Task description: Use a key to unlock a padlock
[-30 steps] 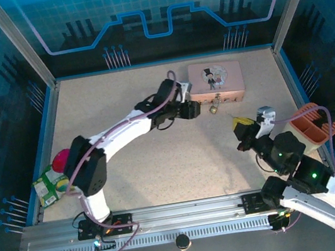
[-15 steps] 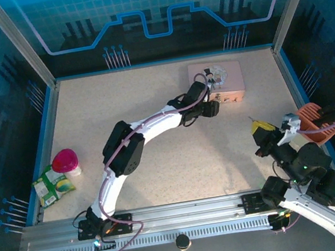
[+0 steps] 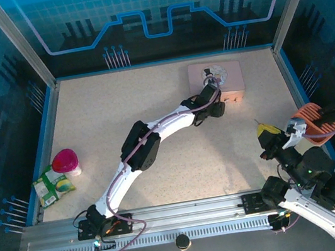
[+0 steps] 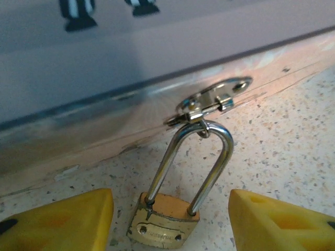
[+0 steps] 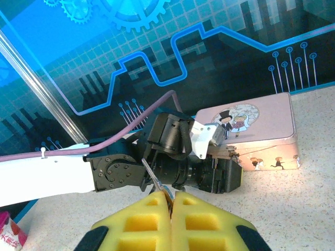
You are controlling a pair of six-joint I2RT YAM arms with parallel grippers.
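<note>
a speckled beige surface [image 3: 120,107] sits inside blue printed walls, with a pink tin [image 3: 232,81] at its far right. the padlock [image 4: 163,226] lies on the surface just in front of the tin, its shackle [image 4: 212,167] hooked through the tin's hasp [image 4: 212,97]. the left tool [image 4: 171,219] is open: its yellow pads [image 4: 63,222] stand either side of the padlock body and touch nothing. the right tool [image 5: 171,209] is closed on the key [image 5: 155,179], whose thin blade pokes out between its pads, well apart from the padlock.

the padlock hangs loose on the hasp, so an off-centre squeeze could pivot it or catch the shackle instead of the body. the key is held by a sliver, so any sideways push at the keyhole could twist it or let it slip. the left wrist also sits between key and lock and may crowd the approach.

the left arm [image 3: 167,125] reaches long and low across the surface to the tin. the right arm [image 3: 302,171] is folded near its base, with its tool raised and aimed at the tin.
</note>
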